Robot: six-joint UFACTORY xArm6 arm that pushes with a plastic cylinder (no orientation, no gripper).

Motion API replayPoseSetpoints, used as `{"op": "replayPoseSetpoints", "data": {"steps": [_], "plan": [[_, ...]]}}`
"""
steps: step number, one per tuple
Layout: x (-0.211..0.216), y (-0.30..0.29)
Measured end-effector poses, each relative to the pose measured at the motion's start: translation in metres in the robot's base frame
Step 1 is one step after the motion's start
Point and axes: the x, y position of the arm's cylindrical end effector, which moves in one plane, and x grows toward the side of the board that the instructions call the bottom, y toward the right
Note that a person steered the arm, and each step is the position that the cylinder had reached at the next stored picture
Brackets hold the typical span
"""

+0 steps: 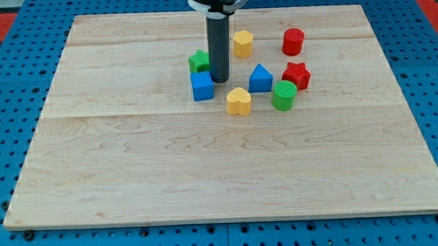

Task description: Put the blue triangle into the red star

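Observation:
The blue triangle (260,78) sits a little above the board's middle. The red star (297,75) lies just to its right, apart by a small gap. My tip (220,80) rests on the board to the left of the blue triangle, right beside the blue cube (202,86) and just below and right of the green block (198,61), which the rod partly hides.
A yellow hexagon block (242,43) and a red cylinder (293,41) lie toward the view's top. A yellow heart (239,101) and a green cylinder (284,95) lie below the triangle and star. The wooden board (206,167) rests on a blue pegboard.

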Motion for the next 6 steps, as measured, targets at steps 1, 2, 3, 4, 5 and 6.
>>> {"op": "replayPoseSetpoints", "data": {"steps": [1, 2, 3, 4, 5, 6], "plan": [[0.015, 0.0], [0.018, 0.007], [0.018, 0.014], [0.018, 0.038], [0.018, 0.058], [0.019, 0.058]]}}
